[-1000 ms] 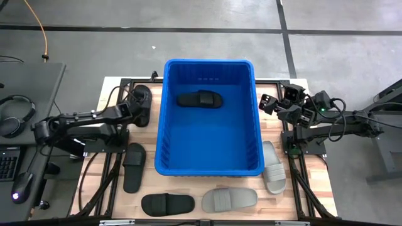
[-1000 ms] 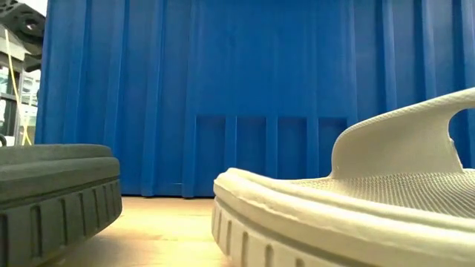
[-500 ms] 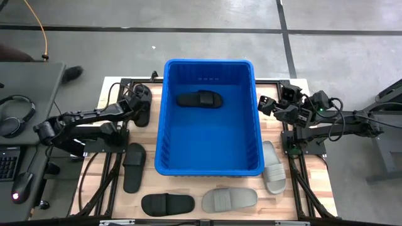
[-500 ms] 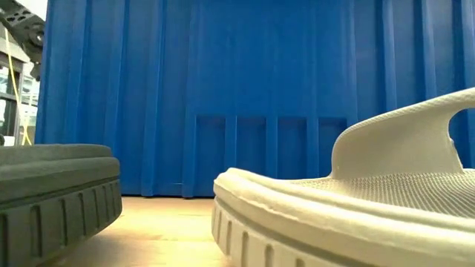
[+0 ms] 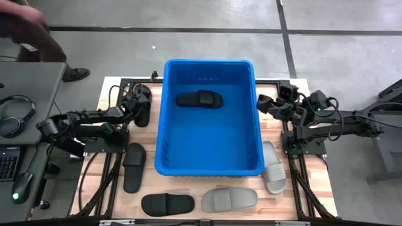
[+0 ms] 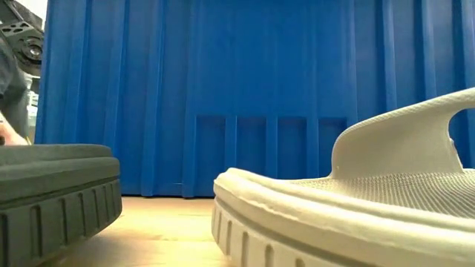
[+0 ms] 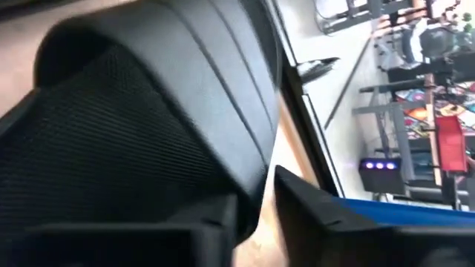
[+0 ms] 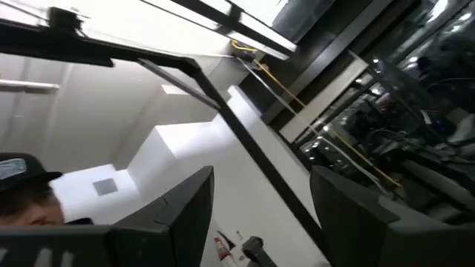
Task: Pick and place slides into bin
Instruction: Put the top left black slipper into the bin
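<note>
Bin [image 5: 209, 147] mid-table, one black slide [image 5: 200, 99] inside, seen only from above. Left gripper [image 5: 133, 108] at black slide [image 5: 142, 103] left of bin; wrist view shows jaws nipping its strap edge. Right gripper [image 5: 265, 101] right of bin, jaws apart, empty.

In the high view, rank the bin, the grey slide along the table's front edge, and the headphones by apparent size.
1. blue bin, by far the largest.
2. grey slide.
3. headphones, partly cut off at the picture's edge, so this place is unsure.
</note>
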Action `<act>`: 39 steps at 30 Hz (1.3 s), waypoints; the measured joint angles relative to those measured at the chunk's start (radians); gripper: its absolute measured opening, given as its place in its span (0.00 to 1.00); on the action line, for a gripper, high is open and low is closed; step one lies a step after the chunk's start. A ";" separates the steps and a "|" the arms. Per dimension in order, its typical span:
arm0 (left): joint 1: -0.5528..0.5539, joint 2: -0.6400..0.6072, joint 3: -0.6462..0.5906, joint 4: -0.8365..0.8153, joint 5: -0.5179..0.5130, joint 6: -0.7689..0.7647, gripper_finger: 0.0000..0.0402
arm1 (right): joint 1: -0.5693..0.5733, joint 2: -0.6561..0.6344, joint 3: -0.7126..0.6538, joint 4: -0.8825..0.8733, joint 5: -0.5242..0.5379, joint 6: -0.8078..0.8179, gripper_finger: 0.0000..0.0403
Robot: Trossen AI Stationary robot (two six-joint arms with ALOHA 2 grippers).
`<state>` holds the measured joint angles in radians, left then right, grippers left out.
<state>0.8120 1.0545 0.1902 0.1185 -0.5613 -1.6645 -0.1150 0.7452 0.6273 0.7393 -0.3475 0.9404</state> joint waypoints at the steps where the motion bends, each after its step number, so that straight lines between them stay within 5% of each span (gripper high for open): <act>1: 0.000 0.000 0.000 0.008 0.000 0.009 0.06 | 0.000 0.000 0.000 -0.008 0.000 -0.002 0.53; 11: -0.001 -0.036 0.000 0.149 0.034 0.128 0.01 | 0.000 0.001 0.000 -0.025 0.008 -0.003 0.53; 19: 0.000 -0.199 0.032 0.099 -0.037 0.232 0.01 | 0.000 0.001 0.000 -0.025 0.018 -0.025 0.52; 24: 0.000 -0.331 0.054 0.125 0.022 0.350 0.00 | 0.000 0.001 0.000 -0.027 0.026 -0.055 0.53; 32: -0.001 -0.512 0.206 -0.001 0.116 0.576 0.00 | 0.000 0.001 0.000 -0.073 0.061 -0.073 0.52; 39: 0.000 -0.518 0.407 -0.108 0.205 0.739 0.00 | 0.000 0.001 0.000 -0.092 0.072 -0.088 0.52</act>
<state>0.8116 0.5362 0.5969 0.0108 -0.3563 -0.9257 -0.1150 0.7460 0.6273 0.6469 -0.2753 0.8524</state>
